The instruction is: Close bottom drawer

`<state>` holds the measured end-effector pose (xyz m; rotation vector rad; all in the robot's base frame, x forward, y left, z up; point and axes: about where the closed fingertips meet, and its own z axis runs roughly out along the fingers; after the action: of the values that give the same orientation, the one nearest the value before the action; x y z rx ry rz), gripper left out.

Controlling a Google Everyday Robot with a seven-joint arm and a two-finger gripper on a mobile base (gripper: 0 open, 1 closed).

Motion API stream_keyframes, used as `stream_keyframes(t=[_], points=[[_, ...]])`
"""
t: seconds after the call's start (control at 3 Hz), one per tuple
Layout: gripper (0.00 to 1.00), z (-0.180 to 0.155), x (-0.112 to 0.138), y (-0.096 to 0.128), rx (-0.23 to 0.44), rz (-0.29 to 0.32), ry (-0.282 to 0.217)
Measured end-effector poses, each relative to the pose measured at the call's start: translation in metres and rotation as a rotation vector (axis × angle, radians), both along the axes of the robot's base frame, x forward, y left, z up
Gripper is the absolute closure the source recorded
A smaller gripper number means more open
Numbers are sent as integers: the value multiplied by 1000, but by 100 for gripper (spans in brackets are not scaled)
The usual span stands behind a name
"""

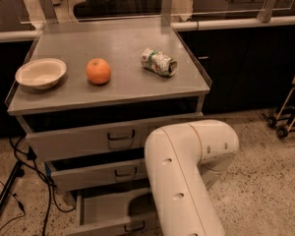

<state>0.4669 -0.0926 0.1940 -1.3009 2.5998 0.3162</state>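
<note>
Item under inspection: bottom drawer (105, 208), lowest of three in a grey metal cabinet (123, 43). Stands pulled out, further forward than the two above, with the shallow tray interior exposed and the plain front near the lower edge of view. Carries a small dark pull handle (134, 226), wholly within the frame. Right-hand portion hidden behind the arm (184, 176).

Above it: middle drawer (96, 175), slightly open, with a dark gap along its upper edge. Above that: top drawer (78, 142), taller-fronted, also ajar beneath the cabinet top.

On the cabinet top, left to right: pale bowl (41, 73) near the left edge, upright; orange (98, 71) just beside it, not touching; crumpled can (159, 62) lying on its side, well apart from the orange.

White arm bent at a rounded elbow in front of the cabinet's right side, running down and out of view past the bottom edge. As for the gripper: out of frame, presumably below the lower edge at the end of that arm; impossible to tell whether apart or together.

Left of the cabinet: dark cables (19, 154) trailing down onto the speckled floor (265, 181). At far right: wheeled base of a cart (285, 124), well apart from the cabinet.
</note>
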Motion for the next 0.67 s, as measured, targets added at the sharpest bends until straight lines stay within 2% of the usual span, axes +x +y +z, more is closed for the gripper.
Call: stream_keyframes(t=[0.33,0.67], points=[[100,-6,10,12,4,26,-28],[81,-6,10,12,5,27,-29]])
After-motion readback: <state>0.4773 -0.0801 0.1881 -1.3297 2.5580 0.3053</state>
